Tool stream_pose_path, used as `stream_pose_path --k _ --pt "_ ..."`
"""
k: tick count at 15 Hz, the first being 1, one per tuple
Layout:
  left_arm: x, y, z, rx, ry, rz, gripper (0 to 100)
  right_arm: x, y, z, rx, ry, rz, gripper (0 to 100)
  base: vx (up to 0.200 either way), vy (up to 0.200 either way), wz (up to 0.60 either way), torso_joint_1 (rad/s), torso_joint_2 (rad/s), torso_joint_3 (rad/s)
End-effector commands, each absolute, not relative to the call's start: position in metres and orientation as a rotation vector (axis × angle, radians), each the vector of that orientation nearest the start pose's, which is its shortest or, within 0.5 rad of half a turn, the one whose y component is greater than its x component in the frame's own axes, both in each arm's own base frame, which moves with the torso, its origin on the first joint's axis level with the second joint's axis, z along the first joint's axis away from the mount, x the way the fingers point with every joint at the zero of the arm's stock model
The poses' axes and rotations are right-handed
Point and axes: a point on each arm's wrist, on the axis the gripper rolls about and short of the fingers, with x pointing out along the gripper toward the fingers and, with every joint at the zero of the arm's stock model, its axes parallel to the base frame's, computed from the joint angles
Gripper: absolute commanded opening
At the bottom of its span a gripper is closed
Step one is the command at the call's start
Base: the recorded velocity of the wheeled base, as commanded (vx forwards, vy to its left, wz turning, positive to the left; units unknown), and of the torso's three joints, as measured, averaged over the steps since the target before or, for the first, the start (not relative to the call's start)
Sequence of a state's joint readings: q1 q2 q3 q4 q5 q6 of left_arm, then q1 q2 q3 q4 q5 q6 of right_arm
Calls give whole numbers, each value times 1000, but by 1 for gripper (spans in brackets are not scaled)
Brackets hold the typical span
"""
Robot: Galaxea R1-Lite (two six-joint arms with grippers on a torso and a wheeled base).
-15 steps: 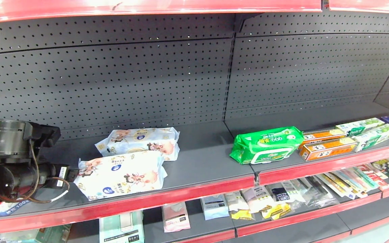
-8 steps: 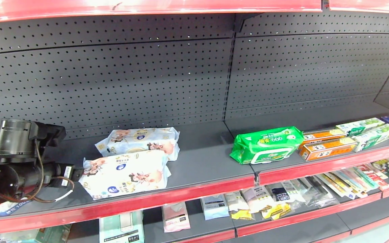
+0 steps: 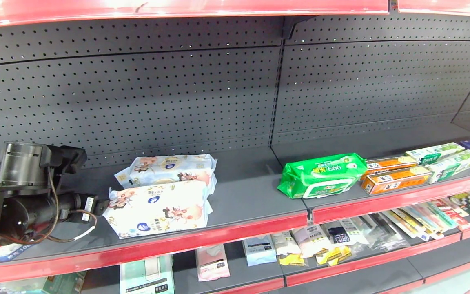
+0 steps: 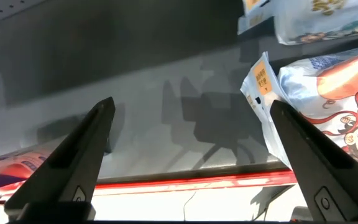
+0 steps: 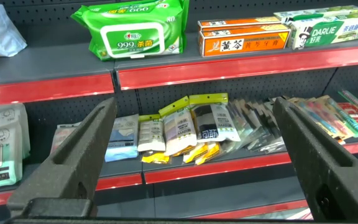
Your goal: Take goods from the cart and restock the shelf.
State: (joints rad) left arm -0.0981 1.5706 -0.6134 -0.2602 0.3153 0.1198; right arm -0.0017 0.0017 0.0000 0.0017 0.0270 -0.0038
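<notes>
Two white cartoon-print wipes packs lie on the grey shelf [image 3: 247, 196], the front pack [image 3: 159, 208] just ahead of the back pack [image 3: 167, 167]. My left gripper [image 4: 191, 106] is open, low over the shelf at the front pack's left end. One of its fingers [image 4: 291, 143] is against that pack [image 4: 328, 106], whose corner sits just inside the gap. The left arm's wrist [image 3: 35, 196] is at the shelf's left end. My right gripper [image 5: 194, 102] is open and holds nothing, facing the lower shelves.
A green wipes pack [image 3: 320, 174], orange boxes [image 3: 396, 173] and toothpaste boxes [image 3: 443, 159] sit further right. A blue-and-red pack [image 3: 2, 249] lies under the left arm. Packets lie on the lower shelf. Bare shelf lies between the white and green packs.
My left arm has moved right along the shelf, pushing the front white pack to the right and closer to the back pack. Everything else stays put.
</notes>
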Motion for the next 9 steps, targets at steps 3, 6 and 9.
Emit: stream_pose_path --k 3,6,9 --pt "239 -18 136 259 693 164 100 -23 1 76 -5 3 26 100 0 0 0 0 0 0" --pt "239 -21 136 264 690 151 100 -23 1 75 -5 5 26 100 0 0 0 0 0 0" --pt "240 -24 136 269 689 137 100 -23 1 75 -5 5 26 100 0 0 0 0 0 0"
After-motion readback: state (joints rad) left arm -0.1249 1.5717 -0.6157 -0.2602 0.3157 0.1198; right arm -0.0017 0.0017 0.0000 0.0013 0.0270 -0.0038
